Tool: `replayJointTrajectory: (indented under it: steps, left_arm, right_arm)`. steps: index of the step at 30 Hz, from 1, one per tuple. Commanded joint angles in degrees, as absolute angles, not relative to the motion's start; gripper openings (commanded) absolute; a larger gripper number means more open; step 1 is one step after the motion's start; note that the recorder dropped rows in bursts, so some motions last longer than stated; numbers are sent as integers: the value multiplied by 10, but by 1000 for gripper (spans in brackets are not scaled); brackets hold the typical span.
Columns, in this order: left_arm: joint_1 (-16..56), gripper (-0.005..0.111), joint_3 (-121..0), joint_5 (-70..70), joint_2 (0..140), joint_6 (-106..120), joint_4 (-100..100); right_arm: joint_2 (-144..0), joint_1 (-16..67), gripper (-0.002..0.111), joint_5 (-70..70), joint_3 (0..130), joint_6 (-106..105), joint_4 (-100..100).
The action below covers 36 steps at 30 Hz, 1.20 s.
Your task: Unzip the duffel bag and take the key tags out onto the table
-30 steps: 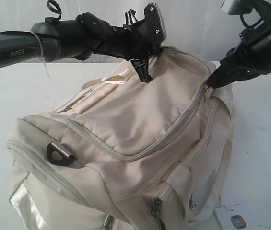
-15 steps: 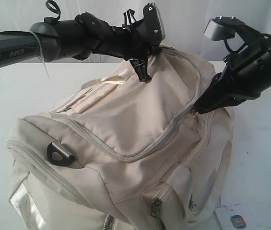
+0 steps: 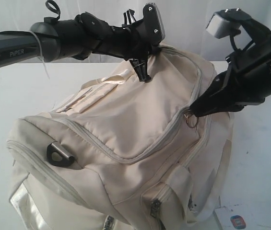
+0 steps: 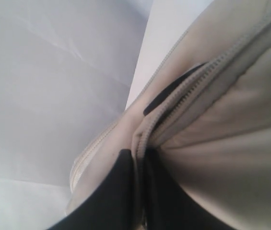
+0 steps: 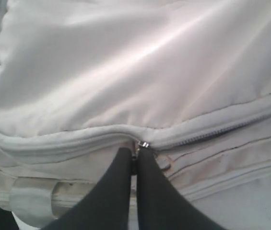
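Observation:
The cream duffel bag (image 3: 125, 134) lies on the white table (image 3: 260, 158). My left gripper (image 3: 142, 72) is shut on a fold of the bag's fabric beside the top zip (image 4: 139, 155), at the bag's far end. A dark slit (image 4: 173, 88) of open zip shows just past it. My right gripper (image 3: 193, 113) is shut on the zipper pull (image 5: 143, 144) of the main zip, on the bag's right side; a small metal ring (image 3: 191, 120) hangs under the fingertips. The key tags are hidden.
A black D-ring (image 3: 61, 153) sits on the bag's near left end. Smaller zipped pockets (image 3: 155, 206) face the front. A white card with a red-blue logo (image 3: 238, 221) lies on the table at the bag's front right.
My right gripper has slid down and to the left along the main zip, taking the zipper pull with it. The left gripper has held still on the fabric.

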<state>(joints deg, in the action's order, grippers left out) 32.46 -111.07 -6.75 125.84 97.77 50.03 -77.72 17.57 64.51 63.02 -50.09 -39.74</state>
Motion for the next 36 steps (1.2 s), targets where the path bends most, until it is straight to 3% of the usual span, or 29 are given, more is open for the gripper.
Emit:
replayJointTrajectory:
  steps: [1, 36]
  left_arm:
    - [310, 0, -1113, -21, 1254, 973, 509]
    - [310, 0, -1113, -21, 1254, 973, 509]
  right_arm:
    - [-755, 193, 0, 700, 612, -509, -418]
    - [-681, 309, 0, 700, 575, -508, -431]
